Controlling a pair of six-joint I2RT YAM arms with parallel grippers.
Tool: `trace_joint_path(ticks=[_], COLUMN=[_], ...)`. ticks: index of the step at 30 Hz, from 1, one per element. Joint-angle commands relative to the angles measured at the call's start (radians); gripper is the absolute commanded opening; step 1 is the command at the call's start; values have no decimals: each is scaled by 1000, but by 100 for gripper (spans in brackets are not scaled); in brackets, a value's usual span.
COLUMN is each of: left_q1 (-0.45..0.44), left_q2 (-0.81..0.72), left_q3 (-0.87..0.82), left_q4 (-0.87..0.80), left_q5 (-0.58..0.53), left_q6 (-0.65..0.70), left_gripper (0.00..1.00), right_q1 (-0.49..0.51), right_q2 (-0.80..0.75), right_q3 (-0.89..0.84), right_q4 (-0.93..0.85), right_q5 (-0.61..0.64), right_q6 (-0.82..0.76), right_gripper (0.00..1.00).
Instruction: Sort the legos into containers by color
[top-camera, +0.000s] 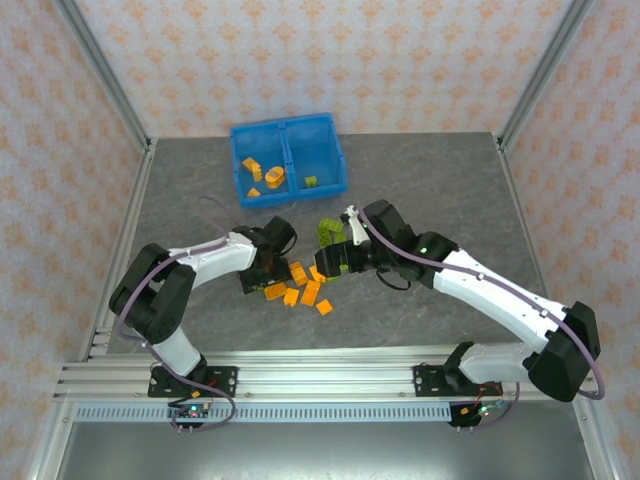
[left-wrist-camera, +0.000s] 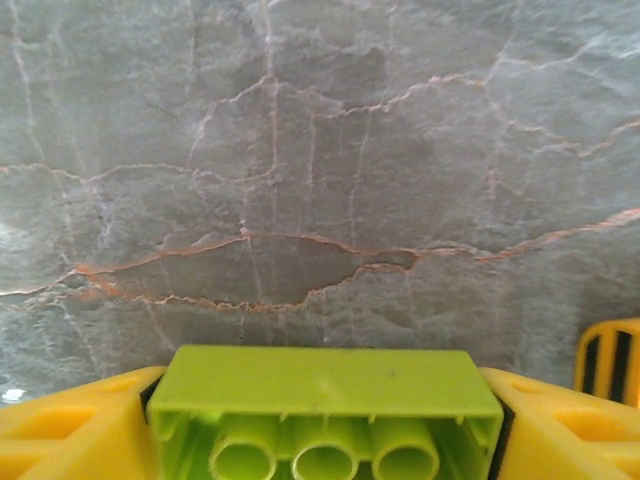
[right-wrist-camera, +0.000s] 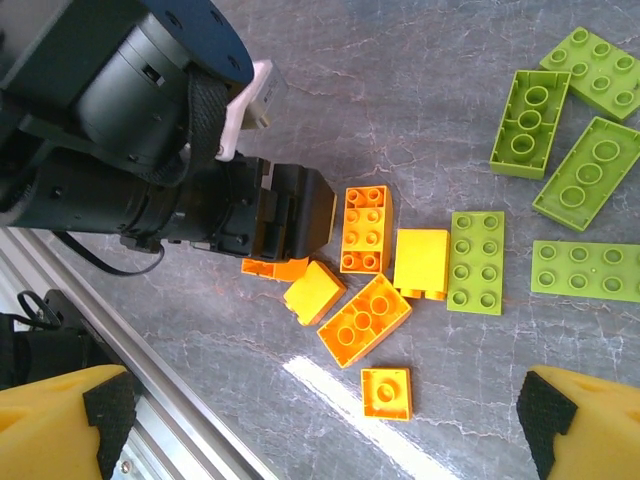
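Grey veined table (top-camera: 430, 190), patterned walls on three sides. The blue bin (top-camera: 283, 124) sits at the far side. Its left compartment (top-camera: 256, 150) holds several orange legos (top-camera: 266, 176). Its right compartment (top-camera: 322, 155) holds a single green piece (top-camera: 311, 182).

Loose legos lie mid-table between the two wrists, the orange ones (top-camera: 300, 288) toward the arm bases and the green ones (top-camera: 328, 232) toward the bin.

The left gripper (top-camera: 262, 278) is low at the left edge of the orange scatter. In its wrist view a lime brick (left-wrist-camera: 325, 385) fills the gap, hollow underside to the camera. The brick's long axis runs finger to finger and each end is against a pad, so the gripper looks clamped on it. How firmly, I cannot say.

The right gripper (right-wrist-camera: 325, 425) hangs over the scatter, fingers (right-wrist-camera: 70, 420) spread wide with nothing between them.

Judgement: the lime brick belongs in the right compartment, which lies ahead and to the right of the left gripper.
- The straight line there passes left of the loose green ones and close by the right arm (top-camera: 400, 245), which crowds that side.
- Bare table lies ahead on the left, up to the bin's near wall.
- That wall looks low, but the brick has to be lifted over its rim.
- The divider sits close beside the drop spot, so aim well right of it.
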Motion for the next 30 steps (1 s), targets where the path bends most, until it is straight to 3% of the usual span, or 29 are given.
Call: trace_joint_path(ticks=[1, 3, 6, 12, 17, 22, 30], left_q1=[-6, -5, -5, -5, -2, 16, 77], left_q2=[12, 6, -27, -175, -203, -66, 424], left_q3=[-31, -39, -18, 128, 286, 521, 1091], left_q4=[22, 21, -17, -127, -85, -8, -3], left_q5=[-28, -31, -57, -244, -275, -268, -327], left_q6=[0, -3, 5, 78, 143, 196, 288], left_gripper=[66, 57, 50, 49, 49, 49, 47], right_q1=[5, 5, 5, 14, 15, 14, 14], right_q2=[-28, -23, -20, -33, -87, -154, -249], right_q3=[-4, 0, 11, 31, 15, -26, -47], right_q4=[25, 28, 25, 34, 85, 119, 72], right_q5=[10, 9, 5, 5, 85, 216, 295], right_q6=[24, 30, 35, 50, 92, 126, 174], right_gripper=[99, 100, 100, 100, 100, 100, 100])
